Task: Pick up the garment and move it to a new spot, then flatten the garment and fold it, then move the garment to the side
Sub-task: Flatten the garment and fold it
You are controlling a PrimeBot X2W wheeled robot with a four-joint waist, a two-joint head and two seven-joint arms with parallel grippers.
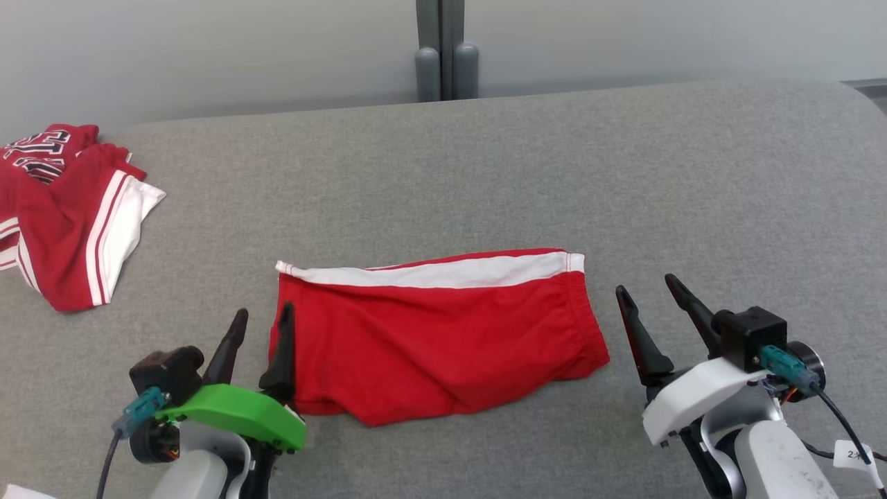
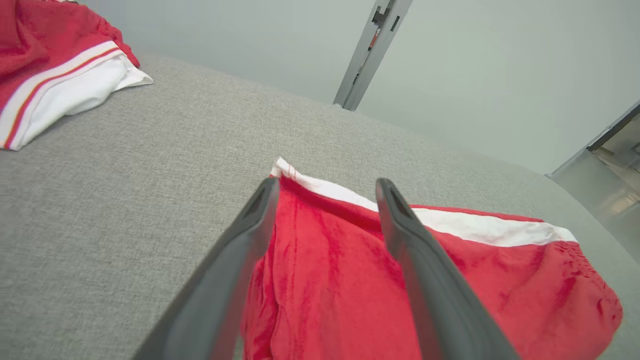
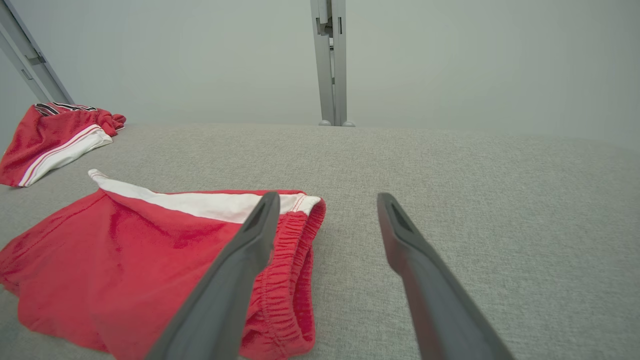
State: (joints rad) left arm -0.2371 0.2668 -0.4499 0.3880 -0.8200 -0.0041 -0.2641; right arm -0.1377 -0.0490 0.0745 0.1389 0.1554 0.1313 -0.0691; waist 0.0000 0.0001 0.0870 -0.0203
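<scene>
Showing, left to right: crumpled red-and-white clothing (image 1: 66, 215) at far left of grey tabletop (image 1: 485, 173); left end effector (image 1: 263, 312), fingers spread, over left edge of folded red garment (image 1: 436, 333), lying flat at centre front, white band farthest from robot; right end effector (image 1: 646, 285), fingers spread, just beside gathered waistband end.

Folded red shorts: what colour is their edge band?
White band on red fabric shorts; clearest in head view.
</scene>
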